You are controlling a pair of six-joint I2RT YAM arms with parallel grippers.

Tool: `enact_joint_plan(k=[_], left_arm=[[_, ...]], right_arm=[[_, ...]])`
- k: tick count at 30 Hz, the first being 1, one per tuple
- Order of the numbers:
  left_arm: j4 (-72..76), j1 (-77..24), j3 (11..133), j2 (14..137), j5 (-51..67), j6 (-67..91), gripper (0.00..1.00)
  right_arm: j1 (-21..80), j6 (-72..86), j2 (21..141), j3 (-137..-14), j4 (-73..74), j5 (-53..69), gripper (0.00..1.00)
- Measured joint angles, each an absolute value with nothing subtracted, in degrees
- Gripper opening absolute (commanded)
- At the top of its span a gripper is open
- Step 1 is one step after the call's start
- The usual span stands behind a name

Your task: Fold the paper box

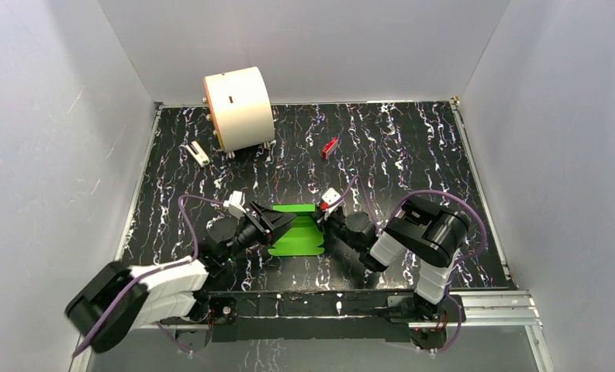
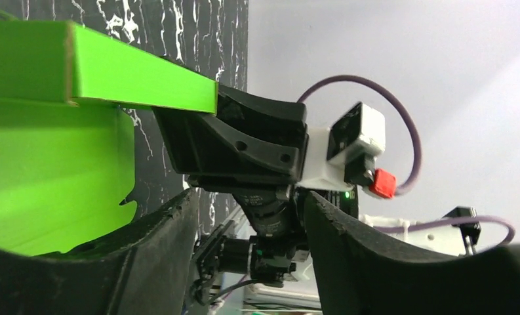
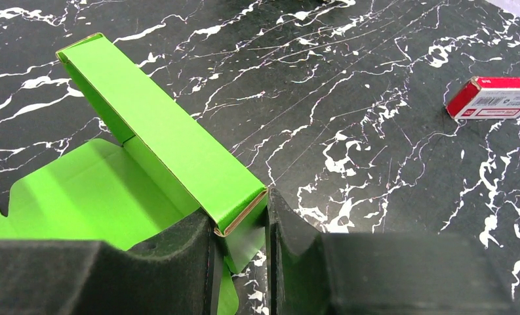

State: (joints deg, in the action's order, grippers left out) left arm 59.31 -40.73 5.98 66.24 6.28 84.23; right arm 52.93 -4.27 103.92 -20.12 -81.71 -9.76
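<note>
The bright green paper box (image 1: pixel 298 239) lies partly folded on the black marbled table, between the two arms. One long side wall (image 3: pixel 172 141) is folded up double; the base panel (image 3: pixel 80 197) lies flat beside it. My right gripper (image 3: pixel 240 237) is shut on the near end of that folded wall, one finger on each face. At the box's left edge, my left gripper (image 1: pixel 279 220) stands open. In the left wrist view its fingers (image 2: pixel 145 262) are wide apart with nothing between them, and the green wall (image 2: pixel 139 82) runs above and to the left.
A large cream cylinder (image 1: pixel 238 108) stands at the back left, with a small white part (image 1: pixel 198 153) beside it. A small red block (image 1: pixel 329 147) lies behind the box, also seen in the right wrist view (image 3: pixel 493 97). Grey walls enclose three sides.
</note>
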Motion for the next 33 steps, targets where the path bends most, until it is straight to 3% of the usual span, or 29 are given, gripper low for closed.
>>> enact_joint_plan(k=[6,11,22,33], left_arm=[[33.6,-40.9,11.5,45.1,2.0,70.6,0.67],[18.7,-40.8,20.8,40.1,-4.5,57.7,0.69],[3.5,-40.6,36.6,61.4,-11.4,40.8,0.75],[4.2,-40.3,42.8,75.2,-3.6,35.5,0.74]], right_arm=[[51.8,-5.7,102.5,-20.1,-79.6,-6.8,0.33],[51.2,-6.3,101.3,-20.1,-77.8,-4.0,0.33],[50.4,-8.0,98.6,-20.9,-72.1,3.3,0.34],[50.1,-8.8,98.5,-22.8,-68.6,6.6,0.35]])
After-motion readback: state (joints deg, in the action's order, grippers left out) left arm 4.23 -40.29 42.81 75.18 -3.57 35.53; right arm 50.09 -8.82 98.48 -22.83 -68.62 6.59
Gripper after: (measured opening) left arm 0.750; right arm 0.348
